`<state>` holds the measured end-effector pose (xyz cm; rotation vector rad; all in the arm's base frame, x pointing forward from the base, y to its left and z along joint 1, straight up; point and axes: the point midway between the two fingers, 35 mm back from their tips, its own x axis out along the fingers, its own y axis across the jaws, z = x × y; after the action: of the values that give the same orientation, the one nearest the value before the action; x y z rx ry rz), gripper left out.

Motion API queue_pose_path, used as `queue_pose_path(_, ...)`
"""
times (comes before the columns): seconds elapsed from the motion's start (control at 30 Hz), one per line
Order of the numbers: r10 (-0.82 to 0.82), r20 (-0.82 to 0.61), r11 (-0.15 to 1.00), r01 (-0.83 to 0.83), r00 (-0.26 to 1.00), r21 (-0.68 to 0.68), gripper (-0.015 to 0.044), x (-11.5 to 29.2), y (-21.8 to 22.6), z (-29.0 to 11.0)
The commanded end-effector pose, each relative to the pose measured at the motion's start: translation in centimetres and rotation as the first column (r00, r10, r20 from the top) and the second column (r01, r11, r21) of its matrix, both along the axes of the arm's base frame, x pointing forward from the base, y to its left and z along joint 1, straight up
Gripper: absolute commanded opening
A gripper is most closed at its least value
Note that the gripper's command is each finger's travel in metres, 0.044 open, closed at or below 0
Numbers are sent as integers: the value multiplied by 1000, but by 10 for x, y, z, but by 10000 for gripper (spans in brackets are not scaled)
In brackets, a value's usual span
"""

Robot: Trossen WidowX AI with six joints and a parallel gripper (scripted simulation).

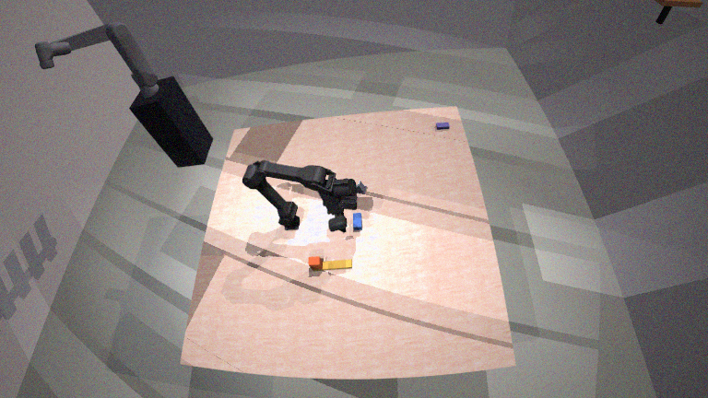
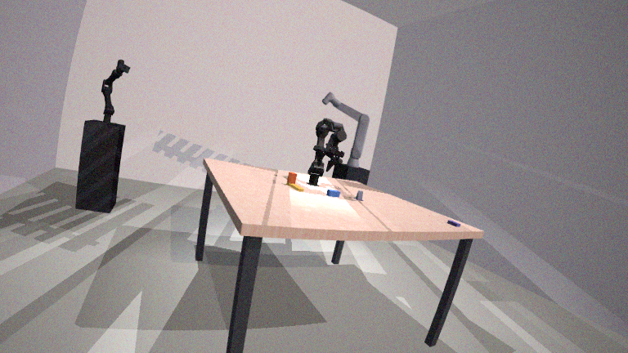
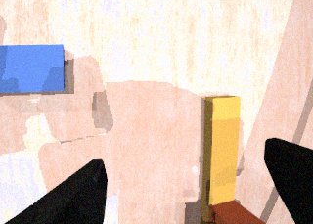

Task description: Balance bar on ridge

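Observation:
The yellow bar (image 1: 337,264) (image 2: 295,187) (image 3: 225,156) lies flat on the table, one end right beside an orange block. The small grey ridge (image 1: 361,186) (image 2: 359,195) stands apart from it, past the blue block, with nothing on it; it is out of the wrist view. My gripper (image 1: 339,216) (image 3: 186,160) is open and empty above the table. In the wrist view the bar shows in the gap between the fingertips, nearer the right finger, well below them.
A blue block (image 1: 357,221) (image 2: 333,193) (image 3: 31,68) lies between the bar and the ridge. The orange block (image 1: 314,262) (image 2: 292,177) (image 3: 235,214) stands at the bar's end. A purple block (image 1: 442,125) (image 2: 454,222) lies near a far table corner.

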<state>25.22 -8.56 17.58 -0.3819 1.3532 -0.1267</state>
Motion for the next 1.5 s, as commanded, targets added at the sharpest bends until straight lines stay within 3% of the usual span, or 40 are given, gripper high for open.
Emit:
queue_pose_path(0.0,-7,-36,1000,8,999,25,315,-3,-13,0)
queue_pose_path(0.77,-62,-166,982,90,984,165,315,-32,-80,0)
queue_pose_path(1.47,-95,-198,945,151,976,289,315,-60,-121,-11)
